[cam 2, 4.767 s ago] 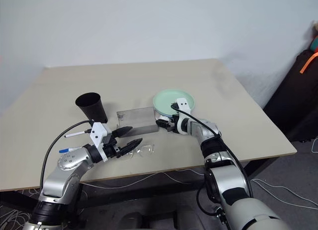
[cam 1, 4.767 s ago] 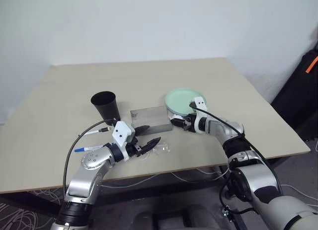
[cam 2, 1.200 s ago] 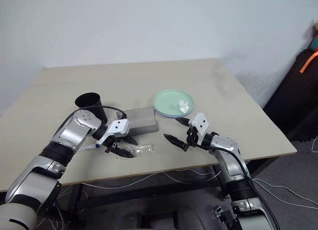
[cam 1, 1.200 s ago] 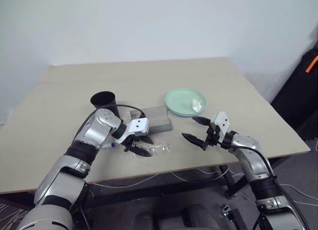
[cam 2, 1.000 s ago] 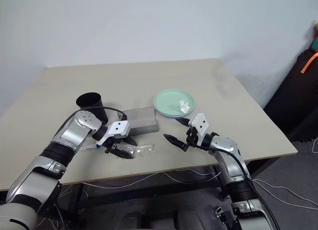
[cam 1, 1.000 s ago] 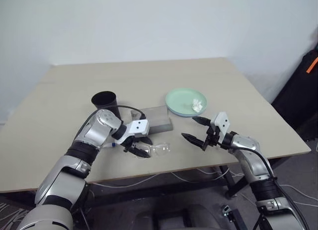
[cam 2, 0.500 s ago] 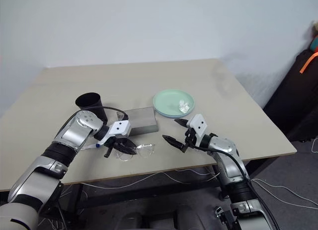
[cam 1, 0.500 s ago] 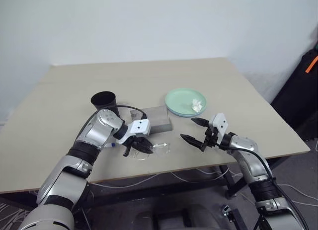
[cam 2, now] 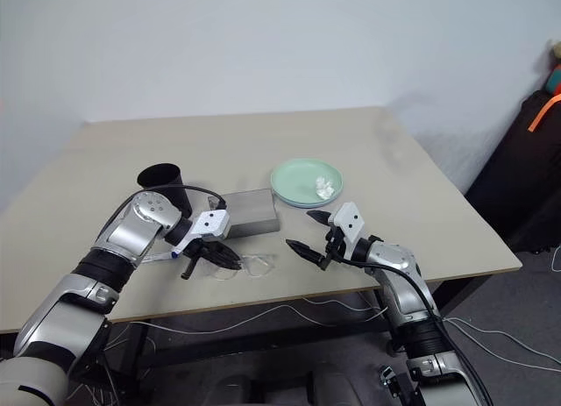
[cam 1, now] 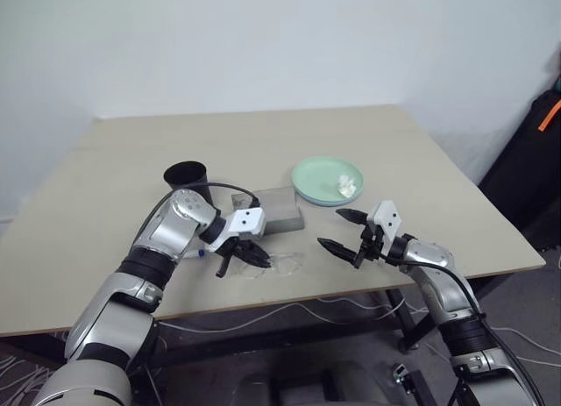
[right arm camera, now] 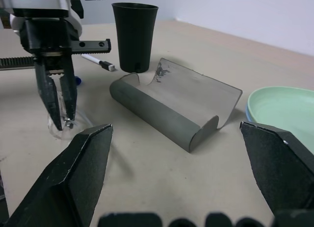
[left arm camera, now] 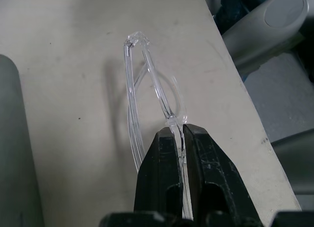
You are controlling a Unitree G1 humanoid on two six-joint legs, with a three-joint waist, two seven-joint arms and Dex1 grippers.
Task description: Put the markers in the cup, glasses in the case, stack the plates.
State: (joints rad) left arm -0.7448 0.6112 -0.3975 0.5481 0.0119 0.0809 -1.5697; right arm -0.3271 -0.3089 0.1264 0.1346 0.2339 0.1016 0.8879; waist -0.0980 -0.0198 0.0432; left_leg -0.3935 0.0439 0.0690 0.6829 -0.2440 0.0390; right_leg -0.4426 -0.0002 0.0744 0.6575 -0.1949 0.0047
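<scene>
Left claw (left arm camera: 177, 138): shut tight on glasses (left arm camera: 147, 89), pinched at the thin clear frame. Glasses near the front edge of the table (cam 1: 114, 160), just in front of the case (right arm camera: 171, 104); lifted or resting on the table: cannot tell.

Right claw (cam 1: 344, 231): wide open, empty, above the table near its front edge, to the right of the glasses and apart from them, fingers aimed toward the left claw.

Case: grey, open, lid raised, between the cup (cam 1: 187, 180) and the mint plate (cam 1: 326, 180).

Cup: black, upright, left of the case and just behind the left arm.

Markers: one with a black end (right arm camera: 98, 62) flat on the table beside the base of the cup; blue end of the other (right arm camera: 77, 81) visible behind the left claw, mostly hidden.

Mint plate: on the table, right of the case, behind the right claw. White wad (cam 1: 347, 185) on its right part. Blue plate: under the mint one.
</scene>
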